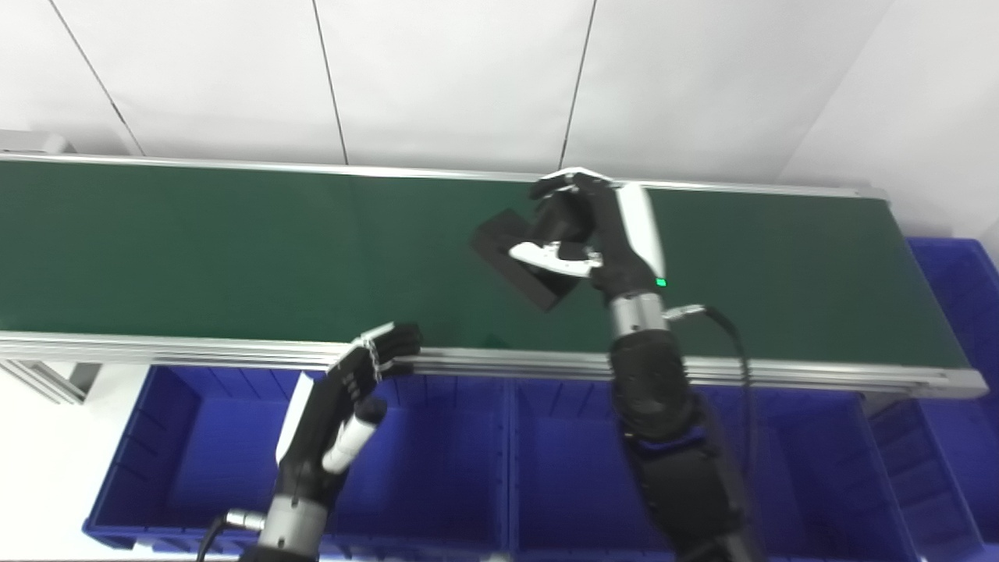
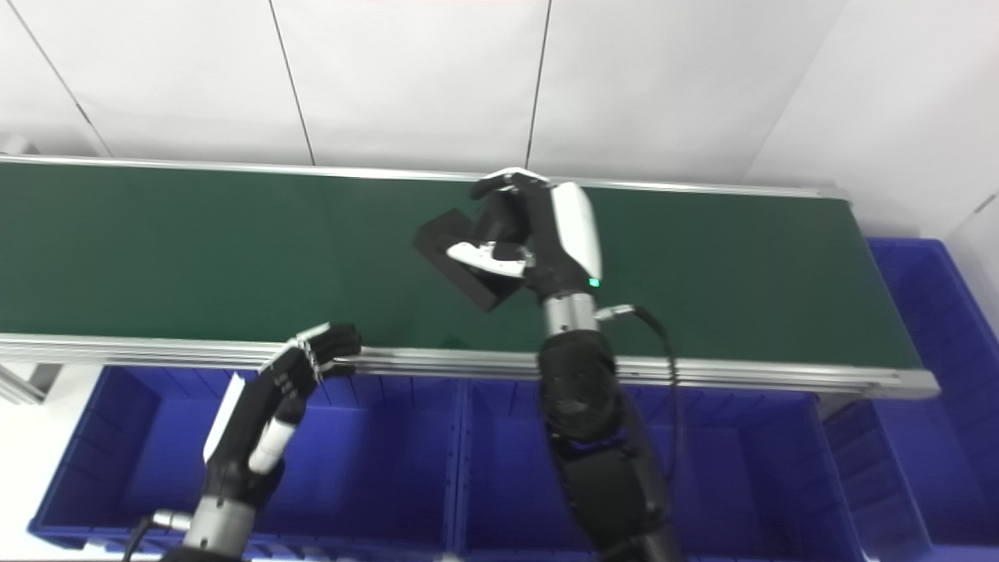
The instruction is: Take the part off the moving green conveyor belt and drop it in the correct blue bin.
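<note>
A flat black rectangular part sits over the green conveyor belt, near its middle. My right hand is shut on the part, fingers curled over its far side and thumb across its top; the part looks tilted and slightly lifted. It also shows in the right eye view. My left hand is open and empty, held upright over the left blue bin, its fingertips near the belt's front rail.
Blue bins line the front below the belt: a left bin and a right bin. Another blue bin stands past the belt's right end. An aluminium rail edges the belt. A white wall stands behind.
</note>
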Available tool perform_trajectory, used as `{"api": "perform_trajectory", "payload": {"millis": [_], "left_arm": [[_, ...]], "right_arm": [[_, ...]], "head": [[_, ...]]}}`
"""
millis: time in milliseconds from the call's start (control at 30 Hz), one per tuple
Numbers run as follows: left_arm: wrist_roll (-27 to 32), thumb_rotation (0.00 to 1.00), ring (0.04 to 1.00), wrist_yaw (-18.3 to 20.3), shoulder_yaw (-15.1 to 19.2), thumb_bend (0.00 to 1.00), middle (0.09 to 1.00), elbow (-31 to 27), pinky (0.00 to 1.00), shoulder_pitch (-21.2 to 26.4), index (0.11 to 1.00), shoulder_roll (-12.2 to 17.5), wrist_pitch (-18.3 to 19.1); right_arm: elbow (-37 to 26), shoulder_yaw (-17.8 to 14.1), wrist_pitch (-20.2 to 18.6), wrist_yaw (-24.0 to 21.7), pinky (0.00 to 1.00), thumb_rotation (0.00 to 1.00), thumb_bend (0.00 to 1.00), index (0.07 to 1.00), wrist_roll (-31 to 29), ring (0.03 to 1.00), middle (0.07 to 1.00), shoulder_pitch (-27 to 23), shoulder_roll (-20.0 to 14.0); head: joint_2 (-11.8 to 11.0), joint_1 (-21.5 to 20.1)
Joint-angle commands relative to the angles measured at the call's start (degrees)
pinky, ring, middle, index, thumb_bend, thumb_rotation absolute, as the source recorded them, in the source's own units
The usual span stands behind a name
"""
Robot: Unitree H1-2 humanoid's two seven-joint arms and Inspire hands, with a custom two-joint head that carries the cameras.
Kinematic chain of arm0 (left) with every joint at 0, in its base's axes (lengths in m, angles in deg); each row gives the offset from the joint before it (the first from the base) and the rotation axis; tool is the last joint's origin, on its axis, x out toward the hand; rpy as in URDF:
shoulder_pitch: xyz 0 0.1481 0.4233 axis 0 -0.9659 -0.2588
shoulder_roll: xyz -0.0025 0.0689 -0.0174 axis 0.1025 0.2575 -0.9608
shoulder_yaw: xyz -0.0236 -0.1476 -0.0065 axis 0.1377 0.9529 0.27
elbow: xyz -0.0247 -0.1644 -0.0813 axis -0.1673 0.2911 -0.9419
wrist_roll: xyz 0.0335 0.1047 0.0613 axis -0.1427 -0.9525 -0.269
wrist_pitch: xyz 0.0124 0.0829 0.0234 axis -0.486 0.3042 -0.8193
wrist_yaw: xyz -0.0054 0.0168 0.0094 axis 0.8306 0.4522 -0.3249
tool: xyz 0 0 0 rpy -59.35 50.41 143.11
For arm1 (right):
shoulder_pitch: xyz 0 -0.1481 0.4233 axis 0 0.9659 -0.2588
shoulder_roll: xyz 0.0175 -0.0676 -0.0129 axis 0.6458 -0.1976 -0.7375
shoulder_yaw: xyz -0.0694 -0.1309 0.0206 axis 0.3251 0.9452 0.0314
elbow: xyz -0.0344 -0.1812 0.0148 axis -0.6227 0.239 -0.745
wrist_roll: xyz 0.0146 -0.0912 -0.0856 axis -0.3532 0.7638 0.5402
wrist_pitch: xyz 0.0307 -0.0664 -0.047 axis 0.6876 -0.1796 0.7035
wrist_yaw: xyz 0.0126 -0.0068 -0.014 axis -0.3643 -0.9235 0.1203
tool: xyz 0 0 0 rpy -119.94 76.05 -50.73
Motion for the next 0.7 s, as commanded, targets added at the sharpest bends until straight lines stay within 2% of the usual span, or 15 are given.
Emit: {"api": "perform_trajectory", "payload": {"millis": [0, 100, 233, 367, 467, 500, 533, 567, 600, 667], "left_arm": [[-0.42, 0.88, 0.764, -0.08, -0.28, 0.76, 0.77, -2.39, 0.7, 0.56, 0.764, -0.63, 0.62], [-1.2, 0.88, 0.759, -0.31, -0.48, 0.74, 0.765, -2.96, 0.7, 0.85, 0.762, -0.85, 1.66], [-2.6, 0.88, 0.755, -0.53, -0.8, 0.73, 0.769, -4.33, 0.69, 1.06, 0.765, -1.32, 3.49], [-3.87, 0.88, 0.751, -0.53, -0.76, 0.7, 0.769, -4.82, 0.68, 0.81, 0.765, -1.22, 3.71], [-3.78, 0.88, 0.755, -0.32, -0.64, 0.69, 0.772, -4.83, 0.69, 0.79, 0.768, -1.13, 3.87], [-3.69, 0.88, 0.755, -0.21, -0.61, 0.69, 0.773, -4.66, 0.69, 0.81, 0.769, -1.01, 3.76], [-3.63, 0.87, 0.763, -0.13, -0.6, 0.69, 0.78, -4.54, 0.69, 0.82, 0.774, -0.92, 3.66], [-3.91, 0.87, 0.764, -0.18, -0.6, 0.69, 0.781, -4.07, 0.7, 0.62, 0.774, -0.68, 2.92], [-4.14, 0.88, 0.763, -0.18, -0.64, 0.68, 0.781, -3.77, 0.7, 0.41, 0.775, -0.47, 2.35], [-4.41, 0.89, 0.768, -0.15, -0.73, 0.68, 0.783, -3.02, 0.7, -0.3, 0.775, 0.08, 0.69]], "right_arm": [[-5.63, -0.59, -1.79, -2.23, 0.33, 0.0, 0.51, 0.54, -0.04, 0.392, 0.487, 0.69, -0.42], [-9.27, -1.29, -3.4, -4.5, 0.32, 0.0, 0.51, 0.541, 0.13, 0.386, 0.489, 2.85, -1.47], [-13.0, -1.74, -3.13, -6.71, 0.32, 0.0, 0.51, 0.531, 0.39, 0.393, 0.501, 6.39, -3.67], [-16.29, -2.05, -5.57, -10.51, 0.33, 0.0, 0.51, 0.529, -0.27, 0.393, 0.496, 9.75, -5.99], [-17.69, -2.23, -8.23, -13.41, 0.29, 0.0, 0.51, 0.543, 0.14, 0.371, 0.479, 11.65, -7.32], [-17.51, -2.33, -8.76, -14.34, 0.28, 0.0, 0.5, 0.545, 0.81, 0.368, 0.477, 12.52, -7.71], [-17.34, -2.43, -9.04, -15.01, 0.26, 0.0, 0.5, 0.546, 1.36, 0.361, 0.476, 13.09, -7.91], [-16.63, -1.91, -8.65, -15.24, 0.26, 0.0, 0.5, 0.547, 2.21, 0.36, 0.476, 13.97, -8.79], [-15.91, -1.56, -8.28, -15.4, 0.26, 0.0, 0.5, 0.549, 2.87, 0.356, 0.474, 14.74, -9.52], [-14.31, -0.91, -7.07, -14.91, 0.24, 0.0, 0.5, 0.544, 3.88, 0.344, 0.455, 16.38, -10.35]], "head": [[0.62, 0.32], [1.24, 0.68], [2.65, 1.58], [2.43, 1.93], [2.15, 2.17], [1.24, 2.77], [1.24, 2.77], [-1.06, 4.09], [-1.06, 4.09], [-3.28, 5.61]]}}
